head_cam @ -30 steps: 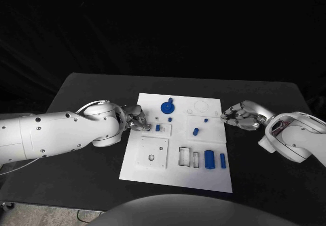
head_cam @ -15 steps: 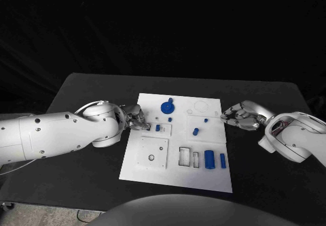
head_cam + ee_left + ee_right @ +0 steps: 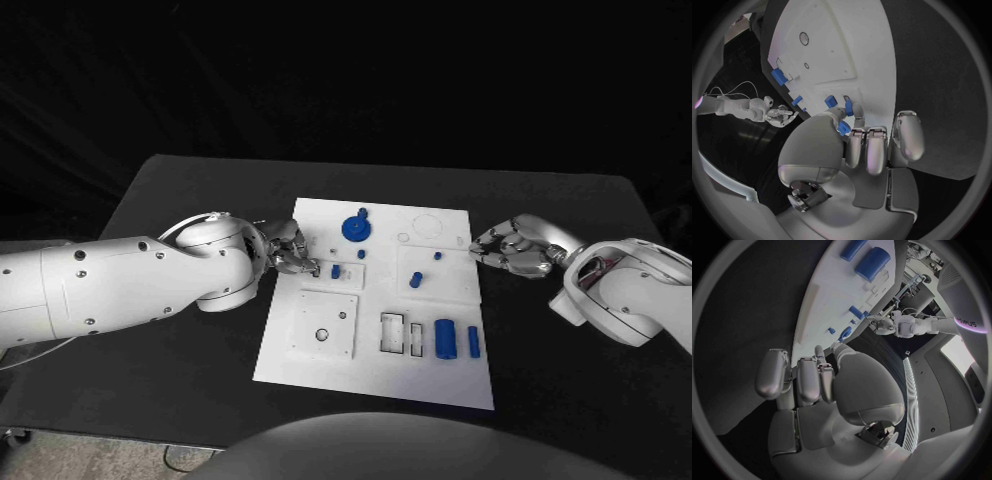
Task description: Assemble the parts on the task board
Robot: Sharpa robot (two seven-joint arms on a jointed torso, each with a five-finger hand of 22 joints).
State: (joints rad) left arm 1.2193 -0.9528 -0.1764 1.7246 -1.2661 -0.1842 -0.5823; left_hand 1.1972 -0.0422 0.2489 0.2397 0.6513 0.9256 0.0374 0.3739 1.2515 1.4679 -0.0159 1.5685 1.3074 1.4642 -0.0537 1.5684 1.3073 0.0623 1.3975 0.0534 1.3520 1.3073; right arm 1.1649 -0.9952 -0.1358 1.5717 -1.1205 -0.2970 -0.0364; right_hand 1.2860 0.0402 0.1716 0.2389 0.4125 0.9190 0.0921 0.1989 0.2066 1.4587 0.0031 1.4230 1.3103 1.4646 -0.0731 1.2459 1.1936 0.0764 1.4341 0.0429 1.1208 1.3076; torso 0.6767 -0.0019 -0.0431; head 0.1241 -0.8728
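Observation:
The white task board (image 3: 372,376) lies in the middle of the table. On it are a blue gear (image 3: 355,228), small blue pegs (image 3: 336,271) and a thick blue cylinder (image 3: 446,339). My left hand (image 3: 289,251) is at the board's left edge, fingers curled, fingertips close to the pegs (image 3: 831,101). In the left wrist view a bit of blue (image 3: 842,129) shows at the thumb tip of the left hand (image 3: 864,150); whether it is pinched is unclear. My right hand (image 3: 508,248) is at the board's right edge. The right hand (image 3: 820,382) has its fingers curled on nothing.
A white square plate with holes (image 3: 323,325) and two empty rectangular slots (image 3: 392,331) are on the board's near half. Bare black table (image 3: 188,200) surrounds the board on all sides. The left forearm (image 3: 130,285) lies over the table's left side.
The left hand's fingertips have shifted very slightly at the board's edge. The right hand and the parts have not moved.

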